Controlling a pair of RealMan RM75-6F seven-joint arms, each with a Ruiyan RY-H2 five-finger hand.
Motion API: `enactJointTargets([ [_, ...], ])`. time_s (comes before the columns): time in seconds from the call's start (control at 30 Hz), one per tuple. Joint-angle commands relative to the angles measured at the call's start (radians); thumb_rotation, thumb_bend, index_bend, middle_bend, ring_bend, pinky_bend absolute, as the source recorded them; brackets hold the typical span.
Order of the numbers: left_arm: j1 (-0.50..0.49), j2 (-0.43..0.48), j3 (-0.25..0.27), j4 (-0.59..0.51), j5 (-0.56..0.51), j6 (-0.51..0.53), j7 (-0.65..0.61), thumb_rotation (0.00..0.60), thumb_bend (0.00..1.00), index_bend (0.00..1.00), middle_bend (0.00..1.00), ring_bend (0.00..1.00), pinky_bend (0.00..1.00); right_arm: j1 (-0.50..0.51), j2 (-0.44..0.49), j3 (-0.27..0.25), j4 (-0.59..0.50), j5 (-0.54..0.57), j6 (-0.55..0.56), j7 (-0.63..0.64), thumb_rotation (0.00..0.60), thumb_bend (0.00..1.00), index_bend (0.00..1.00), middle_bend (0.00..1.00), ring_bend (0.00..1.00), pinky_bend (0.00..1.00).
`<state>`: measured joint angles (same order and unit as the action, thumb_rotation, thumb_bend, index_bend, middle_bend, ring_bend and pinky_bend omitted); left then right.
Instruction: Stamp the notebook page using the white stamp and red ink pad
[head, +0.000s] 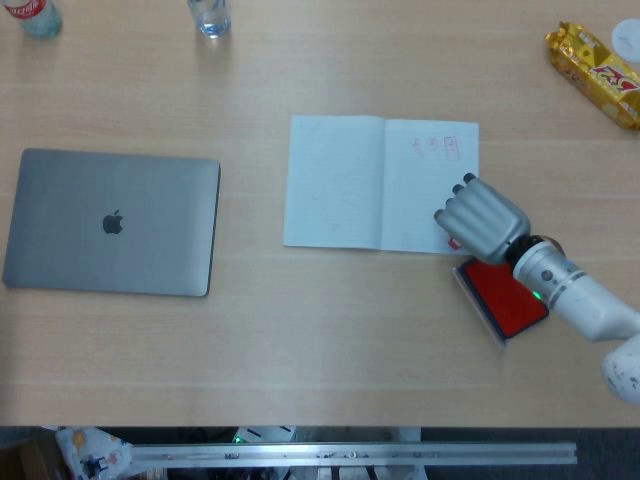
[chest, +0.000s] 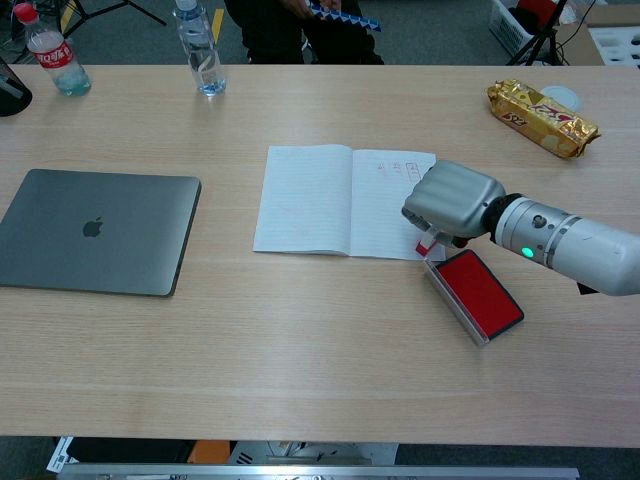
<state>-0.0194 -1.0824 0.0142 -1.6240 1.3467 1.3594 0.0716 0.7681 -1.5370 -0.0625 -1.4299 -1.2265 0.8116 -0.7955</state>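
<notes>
we count one notebook (head: 381, 183), one stamp (chest: 428, 241), one ink pad (head: 503, 298), one laptop (head: 111, 222), two bottles and one gold snack pack (head: 594, 71) on the table (head: 300, 340).

the notebook lies open near the table's middle, its spine running away from the robot and its long axis across the table. we count three faint red marks in a row near the far right corner of its right page.

one hand is in view, the right hand (head: 483, 216), fingers curled down over the near right corner of the notebook. it grasps the stamp, of which only a small white and red end shows below the fingers in the chest view; it stands roughly upright, at the page's near edge. we cannot tell whether it touches the paper.

the ink pad lies open just beside that corner, red face up, long axis diagonal from near the notebook toward the robot's right.

the closed laptop lies well apart to the left. the bottles (chest: 200, 48) (chest: 48, 55) stand at the far left edge.
</notes>
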Motion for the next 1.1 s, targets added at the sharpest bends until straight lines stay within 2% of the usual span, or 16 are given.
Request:
enactJointTargets([
  [0.03,0.0,0.0,0.0,0.0,0.0,0.0,0.0,0.6,0.21,0.24,0.07,0.13,0.02,-0.001,0.003,-0.002,-0.005,-0.005,0.006,-0.002,0.6,0.44,0.77,0.61,0.47,0.42],
  [0.27,0.0,0.001,0.001,-0.002,0.002,-0.001,0.001,0.6,0.21,0.24,0.07,0.13,0.02,-0.006,0.014,0.0,-0.012,-0.004,0.017,0.005,0.6,0.44,0.77,0.61,0.47,0.42],
  [0.67,-0.004,0.005,0.001,-0.018,0.011,0.001,0.009,0.6,0.21,0.24,0.06,0.13,0.02,-0.008,0.089,0.034,-0.086,0.012,0.051,0.031,0.6,0.44,0.77,0.61,0.47,0.42],
  [1.1,-0.001,0.012,0.002,-0.028,0.003,0.003,0.016,0.6,0.21,0.24,0.06,0.13,0.02,0.019,0.021,0.045,-0.028,0.047,0.023,0.009,0.6,0.44,0.77,0.61,0.47,0.42],
])
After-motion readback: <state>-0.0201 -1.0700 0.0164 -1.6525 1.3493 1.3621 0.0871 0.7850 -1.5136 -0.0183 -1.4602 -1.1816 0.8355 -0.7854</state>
